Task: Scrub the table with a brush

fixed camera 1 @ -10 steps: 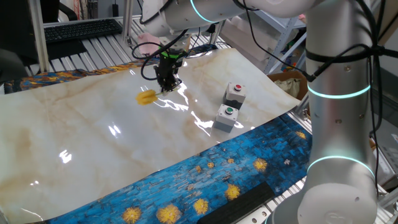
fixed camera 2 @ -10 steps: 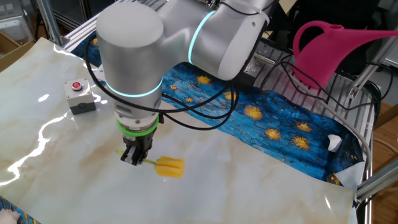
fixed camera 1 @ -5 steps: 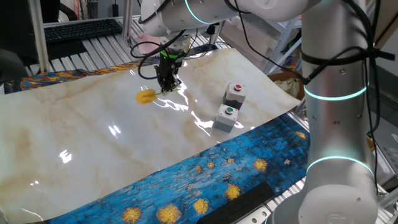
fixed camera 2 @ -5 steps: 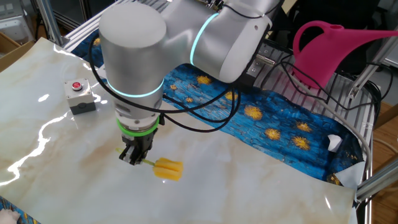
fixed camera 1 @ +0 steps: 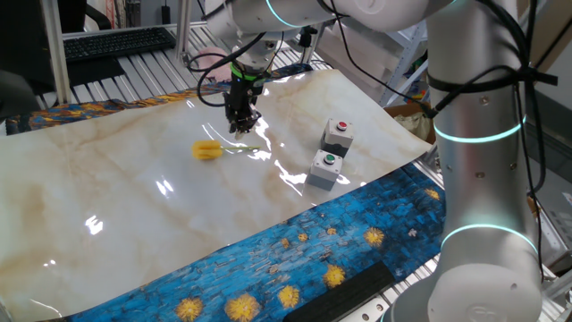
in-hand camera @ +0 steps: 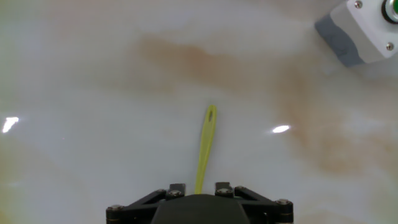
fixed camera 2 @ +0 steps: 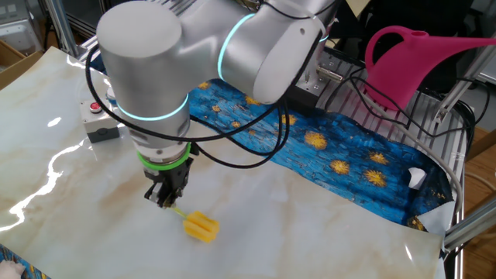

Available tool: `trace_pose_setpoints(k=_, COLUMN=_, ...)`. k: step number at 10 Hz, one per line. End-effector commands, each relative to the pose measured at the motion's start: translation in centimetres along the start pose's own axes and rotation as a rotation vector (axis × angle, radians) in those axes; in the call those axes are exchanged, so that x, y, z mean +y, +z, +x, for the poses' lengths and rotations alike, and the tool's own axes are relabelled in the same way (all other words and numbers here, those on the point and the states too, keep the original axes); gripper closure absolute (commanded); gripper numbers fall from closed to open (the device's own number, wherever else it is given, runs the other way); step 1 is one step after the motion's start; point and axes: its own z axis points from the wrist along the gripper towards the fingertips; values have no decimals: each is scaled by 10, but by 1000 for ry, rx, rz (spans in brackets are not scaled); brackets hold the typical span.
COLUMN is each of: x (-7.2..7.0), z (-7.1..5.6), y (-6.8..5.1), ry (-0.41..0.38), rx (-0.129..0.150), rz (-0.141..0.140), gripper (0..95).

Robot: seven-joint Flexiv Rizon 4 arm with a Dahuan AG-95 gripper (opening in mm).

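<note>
Looking along our fingers, we see the thin yellow handle of the brush (in-hand camera: 206, 146) poking out toward 12 o'clock from under our claw. Whether our gripper (fixed camera 2: 166, 198) is pinching it or has let go, we cannot tell. Its yellow head lies flat on the table (fixed camera 1: 134, 192), at about 4 o'clock from our claw in the other fixed view. Farther off, at 1 o'clock, sits a grey button box (in-hand camera: 364, 31)
</note>
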Motion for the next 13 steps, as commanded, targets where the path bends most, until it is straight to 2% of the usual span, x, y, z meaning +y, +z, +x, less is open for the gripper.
trace_pose_setpoints(k=1, x=-3, z=1, y=-2, ry=-156, rx=12, rz=11, gripper=570)
trace_pose_setpoints(k=2, x=-4, z=3, y=-3, ry=-325, rx=33, rz=8, gripper=570)
trace_pose_setpoints(k=3, x=-4, z=4, y=-4, ry=-431, rx=44, rz=2, gripper=570)
trace_pose_setpoints(k=4, x=-4, z=6, y=-6, ry=-680, rx=70, rz=-14, gripper=570)
trace_pose_setpoints(k=5, x=-4, z=6, y=-6, ry=-845, rx=87, rz=-19, gripper=570)
trace_pose_setpoints(k=8, x=-4, z=7, y=-6, ry=-1255, rx=134, rz=-2, gripper=570)
trace_pose_setpoints(k=9, x=-4, z=8, y=-6, ry=-1320, rx=126, rz=3, gripper=570)
trace_pose_setpoints(k=11, x=-5, z=11, y=-10, ry=-1439, rx=83, rz=24, gripper=570)
trace_pose_setpoints(k=13, x=-6, z=12, y=-13, ry=-1517, rx=75, rz=35, gripper=570)
